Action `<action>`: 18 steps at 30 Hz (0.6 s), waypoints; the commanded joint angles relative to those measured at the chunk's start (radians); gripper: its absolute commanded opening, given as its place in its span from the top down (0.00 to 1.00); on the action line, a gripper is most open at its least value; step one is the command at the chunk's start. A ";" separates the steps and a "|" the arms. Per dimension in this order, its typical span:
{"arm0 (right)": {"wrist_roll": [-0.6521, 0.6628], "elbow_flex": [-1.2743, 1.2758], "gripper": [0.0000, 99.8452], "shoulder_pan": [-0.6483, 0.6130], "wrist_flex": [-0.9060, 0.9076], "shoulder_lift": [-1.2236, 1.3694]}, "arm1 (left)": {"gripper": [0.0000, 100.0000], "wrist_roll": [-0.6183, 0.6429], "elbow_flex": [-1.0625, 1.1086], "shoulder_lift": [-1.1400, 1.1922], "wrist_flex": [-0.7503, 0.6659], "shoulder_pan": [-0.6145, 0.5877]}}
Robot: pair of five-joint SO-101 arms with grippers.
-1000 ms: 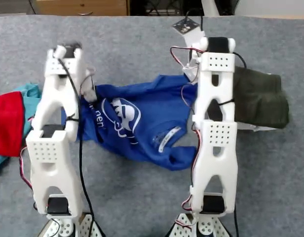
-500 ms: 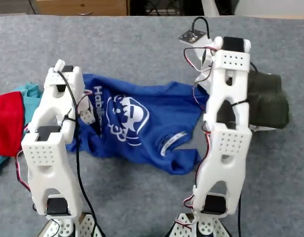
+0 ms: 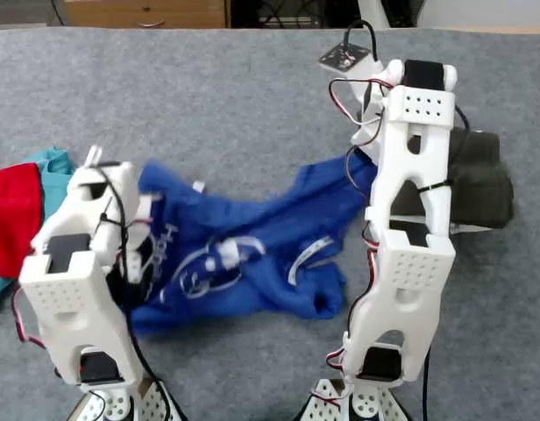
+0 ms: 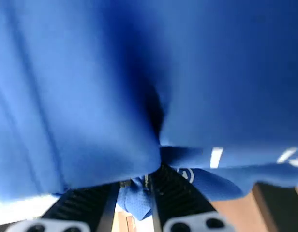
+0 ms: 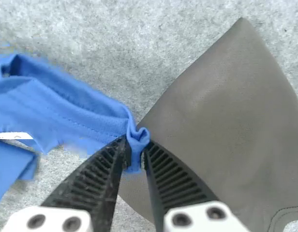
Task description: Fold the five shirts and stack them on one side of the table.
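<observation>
Right gripper (image 5: 134, 150) and, apparently, left gripper (image 4: 148, 186) each pinch an edge of the blue shirt (image 3: 244, 237), a hold suited to pulling it flat on the counter (image 3: 252, 105) for folding.

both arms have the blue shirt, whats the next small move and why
Probably ease the two grippers apart to pull the cloth taut. The left gripper and the right gripper each pinch a bit of the blue shirt, which lies bunched and creased between the arms, too rumpled to fold neatly.
</observation>
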 commanded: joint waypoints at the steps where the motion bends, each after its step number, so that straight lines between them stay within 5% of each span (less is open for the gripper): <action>1: 0.009 0.002 0.99 0.009 0.003 -0.074 | 0.97 -0.081 0.134 -0.166 0.002 -0.050; 11: 0.017 0.024 0.99 0.011 0.009 -0.097 | 0.97 -0.210 0.185 -0.516 0.114 -0.171; 18: 0.040 0.157 0.99 -0.026 0.006 -0.220 | 0.97 -0.095 -0.170 -0.555 0.130 -0.191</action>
